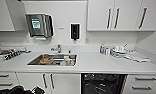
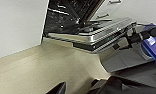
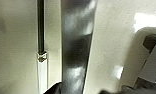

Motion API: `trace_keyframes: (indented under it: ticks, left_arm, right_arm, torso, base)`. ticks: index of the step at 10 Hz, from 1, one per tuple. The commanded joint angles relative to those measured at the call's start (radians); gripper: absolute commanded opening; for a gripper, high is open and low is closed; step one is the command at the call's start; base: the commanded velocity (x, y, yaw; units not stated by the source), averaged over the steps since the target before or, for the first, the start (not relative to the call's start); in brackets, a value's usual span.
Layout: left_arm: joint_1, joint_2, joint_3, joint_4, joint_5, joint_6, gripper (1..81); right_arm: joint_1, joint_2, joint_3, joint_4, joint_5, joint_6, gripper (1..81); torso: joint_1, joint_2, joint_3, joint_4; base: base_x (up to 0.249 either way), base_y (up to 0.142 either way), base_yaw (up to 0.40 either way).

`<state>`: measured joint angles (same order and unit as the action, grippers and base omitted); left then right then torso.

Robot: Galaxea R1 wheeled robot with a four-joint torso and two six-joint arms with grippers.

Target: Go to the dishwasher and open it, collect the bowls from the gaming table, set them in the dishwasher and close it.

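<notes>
One dishwasher (image 1: pixel 102 83) gapes open under the counter (image 1: pixel 94 63).
Its dark racks are blurred; beside it, neither end effector's grip can be told.

The robot's left arm (image 1: pixel 17 89) sits low and folded at the head view's lower left edge, its dark gripper (image 2: pixel 76 88) hanging well above the floor.

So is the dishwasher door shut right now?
No, the dishwasher stands open under the counter in the head view, its dark interior and wire racks showing.
</notes>
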<state>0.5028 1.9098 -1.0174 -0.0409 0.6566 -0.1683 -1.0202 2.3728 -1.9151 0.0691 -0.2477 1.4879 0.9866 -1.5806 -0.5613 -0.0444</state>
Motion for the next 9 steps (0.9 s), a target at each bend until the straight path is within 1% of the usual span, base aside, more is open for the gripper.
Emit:
trace_keyframes:
  ticks: [1, 4, 5, 6, 7, 8, 9]
  left_arm:
    - [-0.117, -0.015, 0.025, -0.013, 0.024, 0.003, 81.1]
    - [-0.109, -0.004, 0.033, -0.014, 0.026, 0.003, 81.1]
    - [-0.097, 0.0, 0.034, -0.008, 0.026, 0.003, 81.1]
    - [-0.091, 0.002, 0.031, -0.007, 0.023, 0.003, 81.1]
    - [-0.086, 0.0, 0.03, -0.007, 0.023, 0.003, 81.1]
    - [-0.082, -0.003, 0.028, -0.007, 0.023, 0.003, 81.1]
    - [-0.071, -0.004, 0.02, -0.004, 0.023, 0.003, 81.1]
  right_arm:
    - [0.047, -0.045, 0.027, 0.009, -0.168, -0.023, 81.1]
    - [0.005, -0.036, 0.016, 0.001, -0.154, -0.021, 81.1]
    - [-0.008, -0.034, 0.002, 0.003, -0.121, -0.026, 81.1]
    - [-0.007, -0.05, 0.015, 0.003, -0.113, -0.037, 81.1]
    - [0.001, -0.076, 0.051, 0.001, -0.113, -0.07, 81.1]
    - [0.01, -0.12, 0.108, -0.002, -0.108, -0.127, 81.1]
    - [0.015, -0.16, 0.157, -0.012, -0.09, -0.216, 81.1]
  torso:
    - [0.0, 0.0, 0.0, 0.0]
    - [0.0, 0.0, 0.0, 0.0]
    - [0.0, 0.0, 0.0, 0.0]
    - [0.0, 0.0, 0.0, 0.0]
    - [-0.001, -0.001, 0.0, 0.0]
    - [-0.001, -0.001, 0.0, 0.0]
    - [-0.001, -0.001, 0.0, 0.0]
  base:
    - [-0.079, 0.0, 0.0]
    - [-0.084, 0.0, 0.0]
    - [-0.087, 0.0, 0.0]
    - [0.0, 0.0, 0.0]
    - [0.0, 0.0, 0.0]
    - [0.0, 0.0, 0.0]
    - [0.0, 0.0, 0.0]
